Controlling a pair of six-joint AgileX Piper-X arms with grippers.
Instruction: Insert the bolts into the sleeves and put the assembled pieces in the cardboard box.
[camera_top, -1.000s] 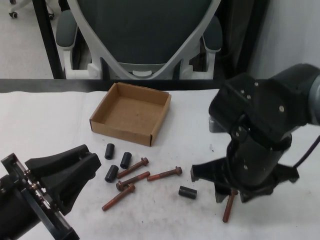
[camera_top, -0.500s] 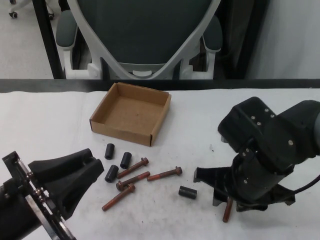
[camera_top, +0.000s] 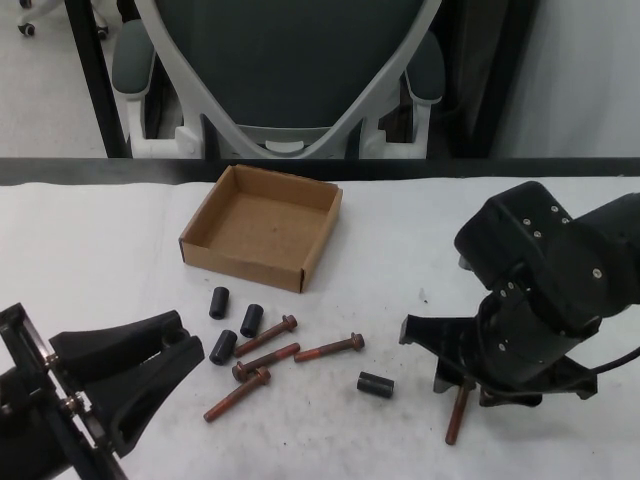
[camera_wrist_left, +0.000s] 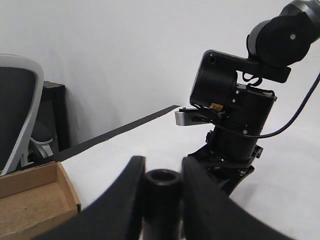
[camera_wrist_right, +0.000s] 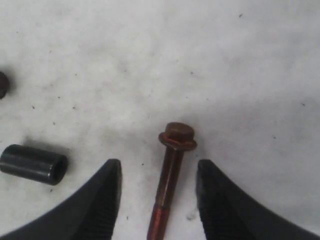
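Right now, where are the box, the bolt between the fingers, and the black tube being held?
box (camera_top: 262, 228), high view, its bare floor.
bolt (camera_wrist_right: 167, 182), right wrist view, its shank.
black tube (camera_wrist_left: 162, 202), left wrist view, its side wall.

Grey office chair (camera_top: 280, 60) beyond the white bench top (camera_top: 90, 240), black post (camera_top: 95, 80)

The white bench (camera_top: 100, 240) bears an open cardboard box (camera_top: 262, 225) at 11 o'clock from its middle. At the box's 6 o'clock three black sleeves lie close together: the first sleeve (camera_top: 219, 302), the second sleeve (camera_top: 251, 320) and the third sleeve (camera_top: 222, 347). Four rusty bolts lie loosely grouped at their 4 o'clock: the upper bolt (camera_top: 265, 336), the middle bolt (camera_top: 266, 361), the long bolt (camera_top: 329, 348) and the near bolt (camera_top: 237, 393). A lone sleeve (camera_top: 376, 384) lies at the group's 4 o'clock, with a fifth bolt (camera_top: 455, 420) near it at its 4 o'clock.
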